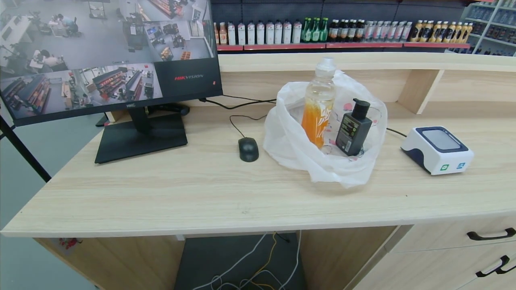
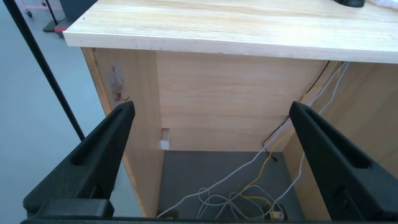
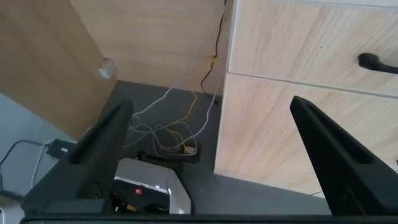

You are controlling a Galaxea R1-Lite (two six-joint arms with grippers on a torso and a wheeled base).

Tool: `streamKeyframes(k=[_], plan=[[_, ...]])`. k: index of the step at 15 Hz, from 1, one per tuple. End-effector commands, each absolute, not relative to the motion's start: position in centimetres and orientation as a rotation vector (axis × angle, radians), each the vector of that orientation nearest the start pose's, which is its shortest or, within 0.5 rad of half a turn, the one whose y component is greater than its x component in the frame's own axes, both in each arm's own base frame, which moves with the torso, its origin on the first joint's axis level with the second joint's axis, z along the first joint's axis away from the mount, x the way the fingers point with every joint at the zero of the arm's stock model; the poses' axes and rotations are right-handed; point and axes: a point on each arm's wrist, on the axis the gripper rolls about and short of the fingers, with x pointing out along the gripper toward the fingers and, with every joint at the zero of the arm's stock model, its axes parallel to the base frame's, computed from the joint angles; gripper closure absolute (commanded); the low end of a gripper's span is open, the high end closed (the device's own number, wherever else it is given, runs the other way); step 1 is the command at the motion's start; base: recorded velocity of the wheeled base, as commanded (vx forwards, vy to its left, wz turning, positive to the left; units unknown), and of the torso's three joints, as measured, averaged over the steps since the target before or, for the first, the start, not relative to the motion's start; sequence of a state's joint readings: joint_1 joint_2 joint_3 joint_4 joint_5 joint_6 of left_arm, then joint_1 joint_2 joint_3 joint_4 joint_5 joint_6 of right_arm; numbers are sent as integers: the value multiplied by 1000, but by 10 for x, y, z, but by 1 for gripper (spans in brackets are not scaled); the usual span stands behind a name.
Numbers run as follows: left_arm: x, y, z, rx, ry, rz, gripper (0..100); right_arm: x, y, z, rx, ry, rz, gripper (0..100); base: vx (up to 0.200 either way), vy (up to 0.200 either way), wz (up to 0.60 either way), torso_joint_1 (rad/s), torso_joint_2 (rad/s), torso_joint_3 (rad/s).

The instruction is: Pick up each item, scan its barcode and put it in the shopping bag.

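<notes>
Two items, a clear orange-drink bottle [image 1: 318, 108] and a black pump bottle [image 1: 354, 129], stand in the white plastic bag [image 1: 288, 149] on the pale wooden surface [image 1: 193, 193]; left pincer [image 2: 211, 118] and right pincer [image 3: 211, 115] gape wide, empty, best held clear

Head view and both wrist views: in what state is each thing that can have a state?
shopping bag, open, standing on the counter
orange drink bottle, upright in the bag, capped
black pump bottle, upright in the bag
monitor, switched on
drawers, shut
left gripper, jaws open, empty
right gripper, jaws open, empty
</notes>
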State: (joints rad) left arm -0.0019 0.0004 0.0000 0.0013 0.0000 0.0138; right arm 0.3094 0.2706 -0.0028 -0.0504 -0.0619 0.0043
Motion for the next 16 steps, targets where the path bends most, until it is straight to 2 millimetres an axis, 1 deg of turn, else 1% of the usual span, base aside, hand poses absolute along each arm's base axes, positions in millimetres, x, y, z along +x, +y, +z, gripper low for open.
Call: streamKeyframes(k=[1,3,8,10,12,14,16], plan=[[-23,0,75,14,2,-2,0,-15,-5,79,-10,84,179,0,0,0,0,0,0,0],[-23,0,75,14,2,-2,0,-15,-5,78,-8,87,164,0,0,0,0,0,0,0],[-23,0,75,14,2,-2,0,-13,-2,79,-4,113,-18,0,0,0,0,0,0,0],[-23,0,75,14,2,-2,0,-15,-1,78,1,93,-80,0,0,0,0,0,0,0],[-23,0,75,11,0,-2,0,-23,-1,76,0,-3,-66,0,0,0,0,0,0,0],[-23,0,75,11,0,-2,0,-23,-1,77,11,-8,-57,0,0,0,0,0,0,0],[-23,0,75,8,2,-2,0,-23,-1,76,25,-7,-55,0,-200,0,0,2,2,-2]])
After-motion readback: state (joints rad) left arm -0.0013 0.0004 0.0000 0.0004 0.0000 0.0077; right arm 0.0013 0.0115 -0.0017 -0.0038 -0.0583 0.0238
